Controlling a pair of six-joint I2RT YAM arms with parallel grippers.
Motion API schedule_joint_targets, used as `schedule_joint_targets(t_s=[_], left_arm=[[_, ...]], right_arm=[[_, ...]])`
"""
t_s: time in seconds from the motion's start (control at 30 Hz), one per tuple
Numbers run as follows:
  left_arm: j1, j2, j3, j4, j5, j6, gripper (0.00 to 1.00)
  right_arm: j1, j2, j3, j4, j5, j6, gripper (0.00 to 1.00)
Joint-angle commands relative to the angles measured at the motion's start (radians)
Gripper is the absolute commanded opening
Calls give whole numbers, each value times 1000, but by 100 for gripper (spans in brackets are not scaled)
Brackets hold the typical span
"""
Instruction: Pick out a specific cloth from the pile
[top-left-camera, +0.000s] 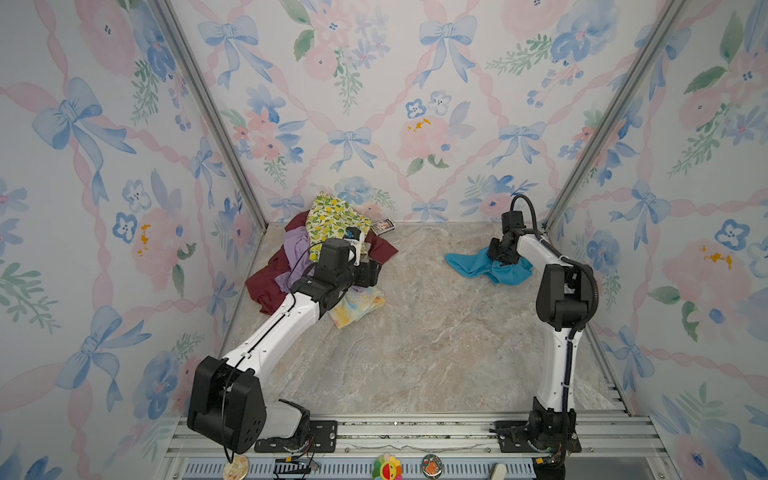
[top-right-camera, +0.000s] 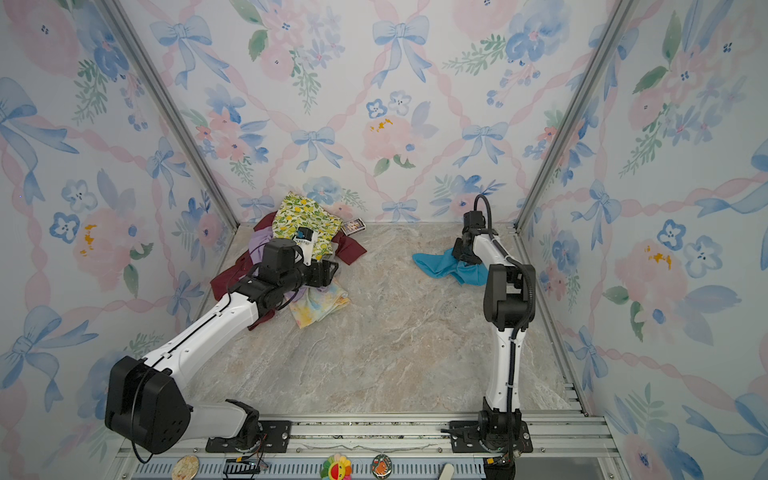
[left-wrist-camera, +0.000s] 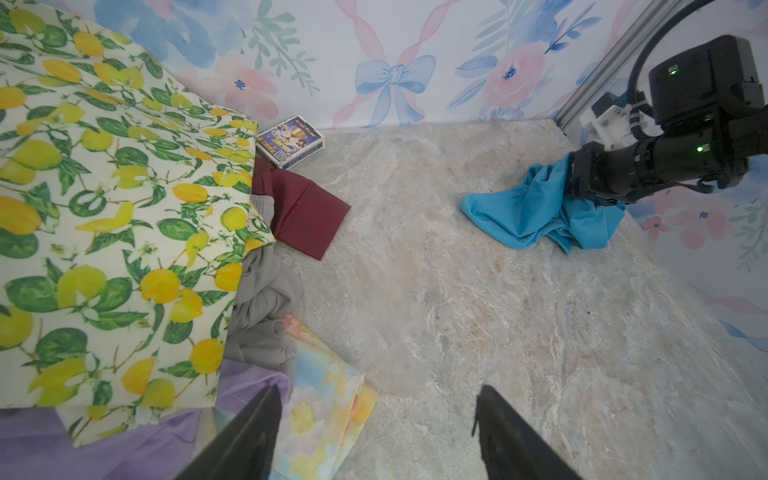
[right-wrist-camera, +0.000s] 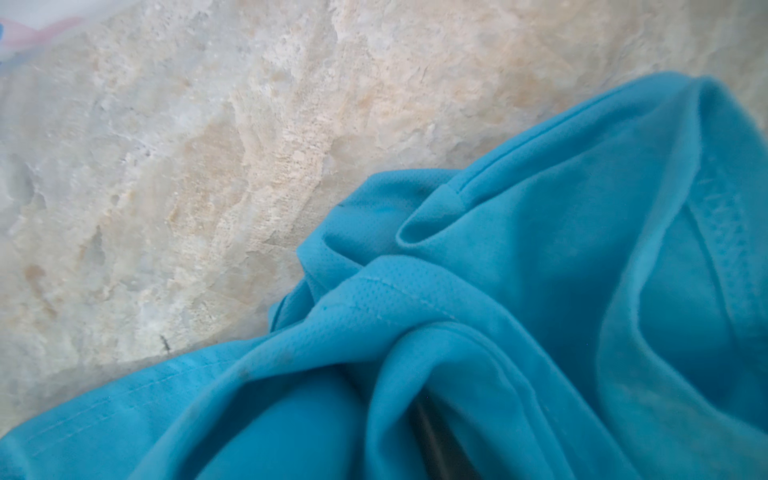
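The turquoise-blue cloth (top-left-camera: 473, 266) (top-right-camera: 438, 266) lies crumpled on the marble floor at the far right, apart from the pile (top-left-camera: 286, 266) (top-right-camera: 249, 266). My right gripper (top-left-camera: 505, 257) (top-right-camera: 466, 257) (left-wrist-camera: 577, 183) sits low in the cloth's right end. Blue folds (right-wrist-camera: 540, 291) fill the lower right of the right wrist view and cover the jaws, with only a dark strip of one finger (right-wrist-camera: 432, 436) showing, so their state is hidden. My left gripper (top-left-camera: 374, 272) (left-wrist-camera: 378, 399) hovers open at the pile's right edge, above the tie-dye cloth (left-wrist-camera: 320, 407), holding nothing.
The lemon-print cloth (top-left-camera: 332, 220) (left-wrist-camera: 104, 208) tops the pile, over maroon (left-wrist-camera: 307, 212), grey (left-wrist-camera: 266, 299) and lavender (left-wrist-camera: 124, 449) cloths. A small card box (top-left-camera: 383, 226) (left-wrist-camera: 291, 141) lies against the back wall. Floral walls close in on three sides.
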Motion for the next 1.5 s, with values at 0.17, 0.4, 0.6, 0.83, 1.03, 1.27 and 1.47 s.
schedule_joint_targets(t_s=[0.17,0.4,0.6,0.83,1.03,1.27,1.47], left_arm=[[7,-27,-25,34,-57,-30,79],[7,-117,-66,93,-103,-50,93],[7,-204,-117,157,-146,-49,98],[8,-290,-199,260,-250,-29,98],[8,-382,-315,403,-367,-2,98],[9,-454,-502,623,-551,27,98],[95,-366,-549,678,-657,29,98]], right_arm=[[21,-146,3,-37,-5,0,63],[21,-314,-77,-4,12,-27,96],[21,-448,-117,14,36,-63,97],[45,-719,-363,175,43,-81,97],[115,-963,-625,309,113,-163,97],[171,-1245,-1002,502,186,-221,97],[179,-1412,-1260,655,258,-233,97]])
